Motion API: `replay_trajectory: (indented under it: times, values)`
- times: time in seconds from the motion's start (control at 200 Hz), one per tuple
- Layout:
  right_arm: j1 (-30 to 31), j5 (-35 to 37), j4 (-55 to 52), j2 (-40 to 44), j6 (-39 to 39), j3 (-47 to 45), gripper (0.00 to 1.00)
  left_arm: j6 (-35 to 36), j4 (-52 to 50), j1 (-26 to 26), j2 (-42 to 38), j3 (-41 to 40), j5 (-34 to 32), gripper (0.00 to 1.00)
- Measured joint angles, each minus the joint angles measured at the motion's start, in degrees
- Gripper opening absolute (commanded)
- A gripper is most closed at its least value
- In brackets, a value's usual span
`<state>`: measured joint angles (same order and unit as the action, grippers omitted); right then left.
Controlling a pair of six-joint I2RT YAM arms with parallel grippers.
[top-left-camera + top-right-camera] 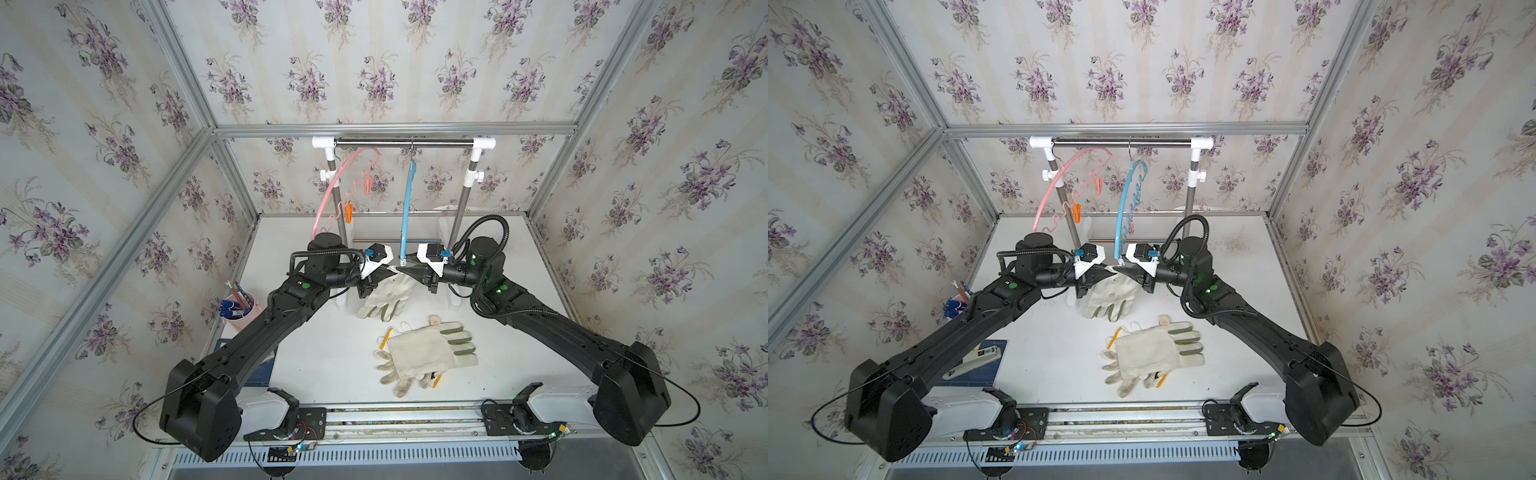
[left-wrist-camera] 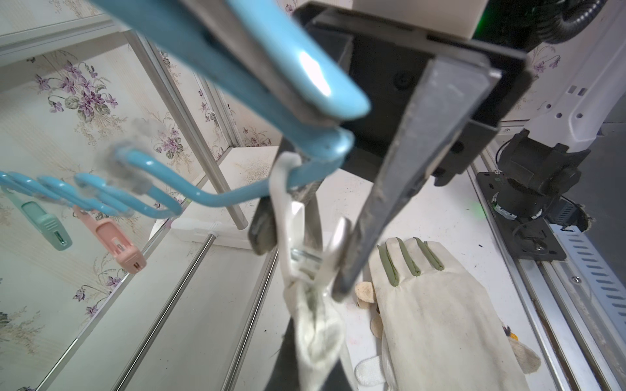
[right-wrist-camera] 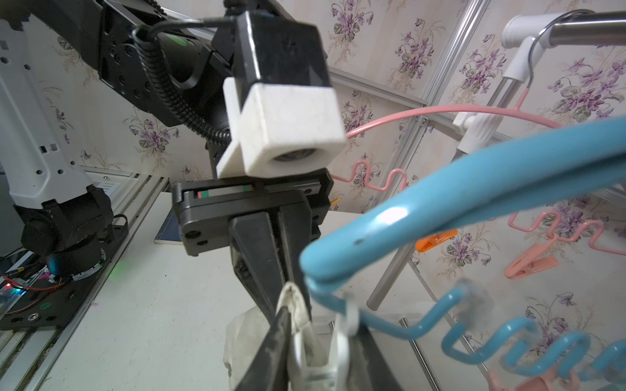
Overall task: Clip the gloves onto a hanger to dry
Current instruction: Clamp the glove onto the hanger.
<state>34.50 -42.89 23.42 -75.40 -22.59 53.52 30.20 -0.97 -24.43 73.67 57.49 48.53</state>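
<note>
Canvas glove (image 1: 386,295) is hanging just under the low end of the blue hanger (image 1: 406,208), cuff at the mouth of the white clip (image 2: 305,257); left gripper (image 1: 390,271) is clamping the cuff, right gripper (image 1: 408,271) is straddling the clip, can't tell if squeezing, so a shallow bite is probably risking a drop once left is letting go.

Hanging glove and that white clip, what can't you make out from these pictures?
1. Clip's bite: in the left wrist view the right gripper and blur hide whether the white clip grips the hanging glove, pinched by the left gripper.
2. Right wrist view: the bottom edge cuts off the clip's mouth.
3. Pile count: in both top views the canvas glove covers the knit gloves beneath.
</note>
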Motion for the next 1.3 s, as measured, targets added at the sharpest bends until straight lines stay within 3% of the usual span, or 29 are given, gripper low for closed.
replay_trajectory:
  times: [0.42, 0.754, 0.774, 0.809, 1.164, 1.299]
  values:
    - [0.0, 2.6, -2.8, 1.6, -1.9, 0.0, 0.52, 0.1, 1.2, -0.1, -0.6, -1.2, -1.2, 0.01]
    - [0.0, 5.0, -6.4, 3.0, -4.6, 0.0, 0.56, 0.4, 1.1, 0.0, -1.9, -3.3, -4.9, 0.22]
    - [0.0, 5.0, -6.7, 3.0, -4.7, 0.0, 0.56, 0.4, 1.1, 0.0, -1.9, -3.3, -5.1, 0.30]
    - [0.0, 5.2, -7.3, 3.1, -4.9, 0.0, 0.56, 0.5, 1.1, 0.0, -2.0, -3.3, -5.4, 0.34]
    - [-0.1, 9.0, -10.6, 5.6, -5.9, 0.0, 0.59, 1.8, -3.8, 0.1, -2.2, -1.3, -9.2, 0.30]
    - [-0.4, 13.2, -11.5, 8.3, -4.1, -0.1, 0.52, 1.8, -4.5, 0.2, -4.5, -2.1, -11.3, 0.28]
